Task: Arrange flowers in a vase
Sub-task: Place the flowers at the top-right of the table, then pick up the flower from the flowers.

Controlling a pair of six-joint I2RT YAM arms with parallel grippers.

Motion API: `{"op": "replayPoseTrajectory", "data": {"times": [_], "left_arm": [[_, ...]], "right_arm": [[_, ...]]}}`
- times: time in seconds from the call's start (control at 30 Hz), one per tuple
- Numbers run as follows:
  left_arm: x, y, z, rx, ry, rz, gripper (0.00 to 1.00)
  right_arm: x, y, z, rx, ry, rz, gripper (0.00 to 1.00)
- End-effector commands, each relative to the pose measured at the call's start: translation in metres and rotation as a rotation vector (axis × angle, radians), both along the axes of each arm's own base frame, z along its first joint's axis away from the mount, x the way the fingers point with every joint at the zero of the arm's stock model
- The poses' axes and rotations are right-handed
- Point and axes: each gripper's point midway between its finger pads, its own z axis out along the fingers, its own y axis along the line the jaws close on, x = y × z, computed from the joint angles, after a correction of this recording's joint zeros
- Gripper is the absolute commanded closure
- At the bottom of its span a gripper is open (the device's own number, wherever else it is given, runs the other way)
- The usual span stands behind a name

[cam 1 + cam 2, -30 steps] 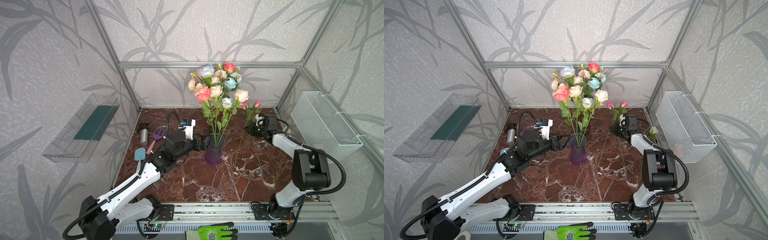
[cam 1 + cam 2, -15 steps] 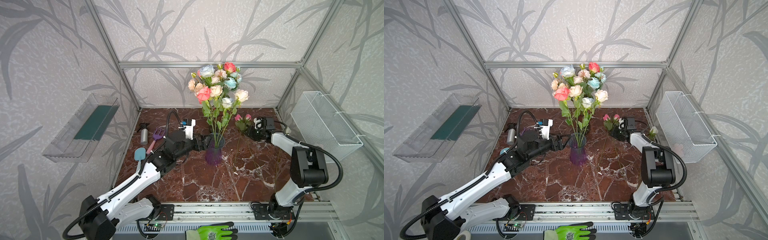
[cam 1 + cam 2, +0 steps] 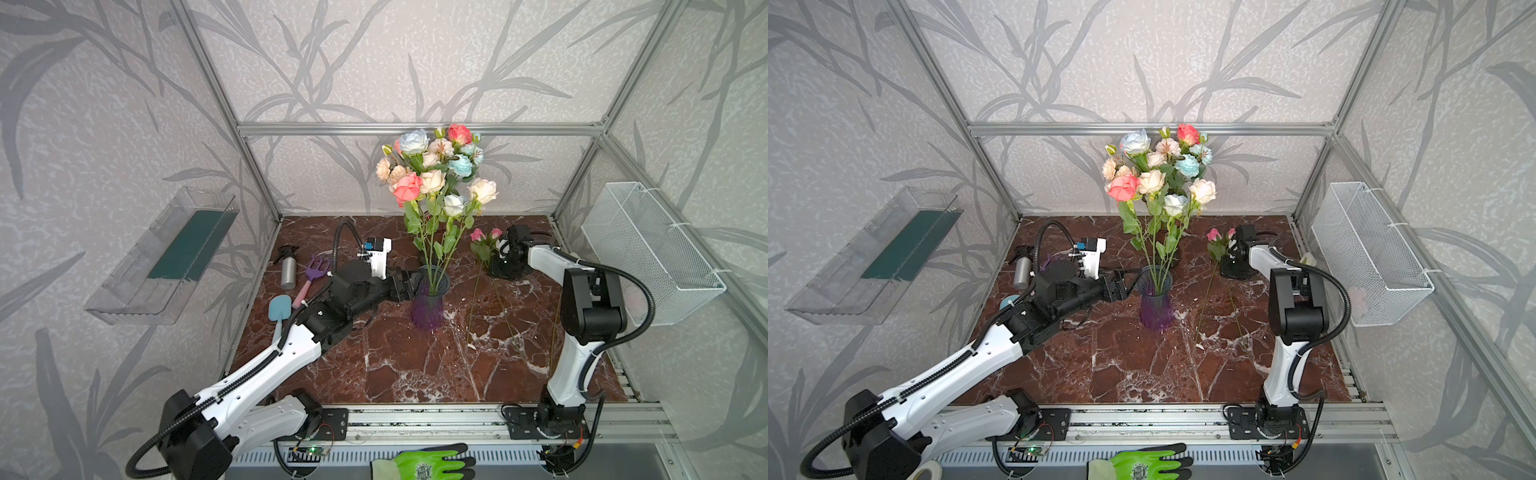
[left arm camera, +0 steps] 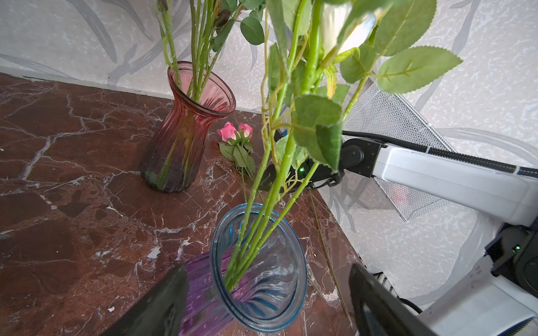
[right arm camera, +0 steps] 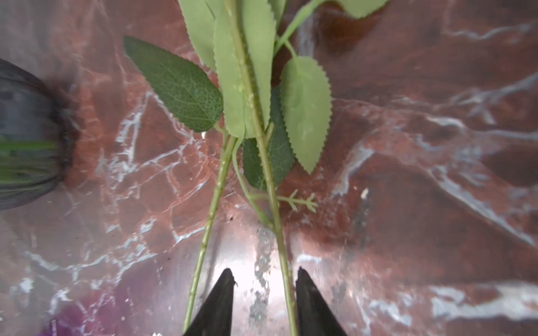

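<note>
We had the left gripper (image 4: 267, 270) up at the mouth of the purple-and-blue glass vase (image 3: 429, 301). Its jaws stood wide apart, one finger on each side of the glass, and we could not tell whether either pad touched it. We judged it should brace the vase there, so an incoming stem could not tip it.

To the right, the right gripper (image 5: 264, 270) sat low over the marble tabletop (image 3: 395, 365) with jaws apart. One pink rosebud stem (image 5: 273, 189) ran between them unclamped, and a second stem (image 5: 209, 209) lay just outside. We judged the grip should take that one stem alone, centred, below the leaves. The pink rosebuds (image 4: 235, 132) lay on the table beside that arm.

The clear wall bin (image 3: 166, 257) held a dark green sheet (image 3: 187, 245). The purple-and-blue vase held several stems of the flowers (image 3: 432, 178), and the red glass vase (image 4: 186, 128) behind it held more. The white mesh basket (image 3: 648, 253) showed only a faint pink shape that we could not name.
</note>
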Motion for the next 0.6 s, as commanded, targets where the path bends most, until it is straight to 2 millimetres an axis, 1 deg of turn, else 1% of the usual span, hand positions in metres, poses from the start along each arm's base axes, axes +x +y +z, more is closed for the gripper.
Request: {"op": "replayPoseTrajectory", "data": {"times": [0.0,0.03,0.13,0.2,0.27,0.37,0.43,0.57], "left_arm": [[0.0,0.0,0.014,-0.009,-0.032,-0.001,0.13],[0.0,0.0,0.014,-0.009,-0.032,0.0,0.13],[-0.001,0.001,0.017,-0.009,-0.042,0.003,0.13],[-0.001,0.003,0.02,-0.013,-0.049,0.006,0.13],[-0.002,0.003,0.022,-0.019,-0.052,0.002,0.13],[-0.003,0.004,0.024,-0.022,-0.057,0.003,0.13],[-0.004,0.004,0.025,-0.023,-0.06,0.003,0.13],[-0.002,0.006,0.024,-0.012,-0.064,0.014,0.13]], "right_arm": [[-0.007,0.002,-0.01,-0.067,0.067,0.064,0.65],[-0.007,0.003,-0.013,-0.085,0.076,0.067,0.66],[-0.008,0.001,-0.019,-0.105,0.088,0.059,0.75],[-0.008,-0.001,-0.019,-0.115,0.085,0.053,0.83],[-0.008,-0.002,-0.015,-0.119,0.074,0.046,0.88],[-0.006,-0.003,-0.004,-0.117,0.033,0.03,0.91],[-0.004,-0.001,0.007,-0.103,0.001,0.018,0.93],[-0.002,0.003,0.037,-0.059,-0.09,-0.002,0.97]]}}
